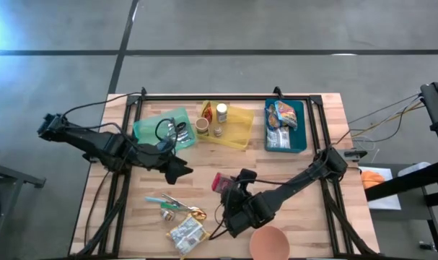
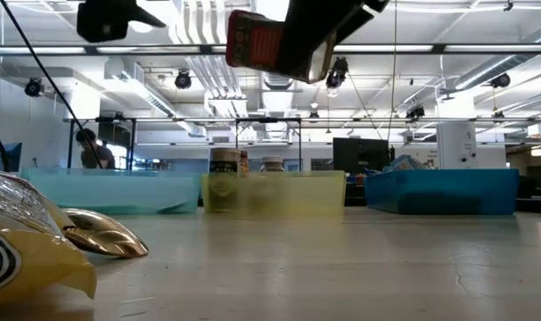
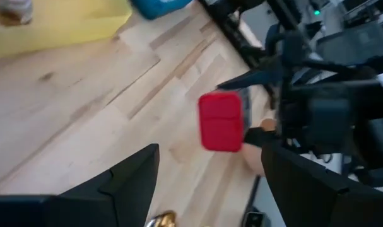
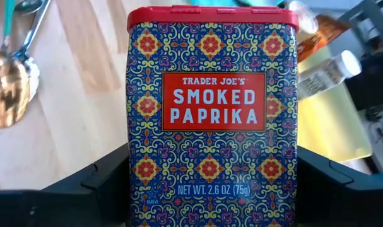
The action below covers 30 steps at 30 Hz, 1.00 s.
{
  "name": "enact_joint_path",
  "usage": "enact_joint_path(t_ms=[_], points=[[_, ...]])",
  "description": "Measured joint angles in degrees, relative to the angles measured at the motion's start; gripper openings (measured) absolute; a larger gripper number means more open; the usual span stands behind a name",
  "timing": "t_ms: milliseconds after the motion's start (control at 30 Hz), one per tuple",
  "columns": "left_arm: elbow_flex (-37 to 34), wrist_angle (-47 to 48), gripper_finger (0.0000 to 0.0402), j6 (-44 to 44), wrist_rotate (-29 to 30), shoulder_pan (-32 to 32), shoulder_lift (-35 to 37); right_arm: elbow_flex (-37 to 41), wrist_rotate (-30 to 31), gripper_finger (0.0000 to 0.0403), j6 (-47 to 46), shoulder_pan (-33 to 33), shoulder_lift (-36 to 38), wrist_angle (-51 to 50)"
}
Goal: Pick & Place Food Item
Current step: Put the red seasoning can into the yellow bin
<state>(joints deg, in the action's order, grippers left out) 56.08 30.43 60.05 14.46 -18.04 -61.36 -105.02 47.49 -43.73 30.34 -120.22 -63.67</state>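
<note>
A smoked paprika tin (image 4: 211,113) with a red lid and a blue patterned label hangs above the middle of the table (image 1: 154,195), with my right gripper (image 4: 211,183) shut on it. The high view shows the tin (image 1: 220,180) at the end of the right arm, and the low view shows the tin (image 2: 257,43) well above the tabletop. My left gripper (image 1: 181,170) stands open a little to the tin's left, with nothing between its fingers. In the left wrist view, my left gripper (image 3: 210,165) faces the tin's red lid (image 3: 221,122). My right gripper pinches the tin between its two fingers (image 4: 96,183), one on each narrow side (image 4: 135,183), near the bottom end. The fingers come slanting down from the table's right, along the tin. The tin is lifted clear of the table and tilted, with its red lid (image 4: 210,16) pointing away from the gripper.
At the back stand a green tray (image 1: 150,126), a yellow tray (image 1: 237,133) with small jars and a blue bin (image 1: 301,137) with packets. Spoons and a foil packet (image 1: 182,220) lie at the near left. A pink bowl (image 1: 269,244) sits at the near edge.
</note>
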Motion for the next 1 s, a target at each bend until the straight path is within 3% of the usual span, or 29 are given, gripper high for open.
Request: enact_joint_path(t_ms=[200, 600, 1000], points=[[-4.79, -3.71, 0.0282, 8.68, -1.85, -0.01, -0.21, -0.71, 2.25, 0.0295, 0.75, 0.03, -0.04, 0.51], [-14.58, -25.75, 0.0282, 16.31, -5.01, 0.4, -2.0, -0.69, 3.73, 0.0295, 7.66, -0.22, -0.11, 7.1], [-13.35, -29.57, 0.0282, 6.01, -5.49, 0.57, -5.91, -0.67, 3.23, 0.0295, 13.15, -3.54, -0.14, 13.04]])
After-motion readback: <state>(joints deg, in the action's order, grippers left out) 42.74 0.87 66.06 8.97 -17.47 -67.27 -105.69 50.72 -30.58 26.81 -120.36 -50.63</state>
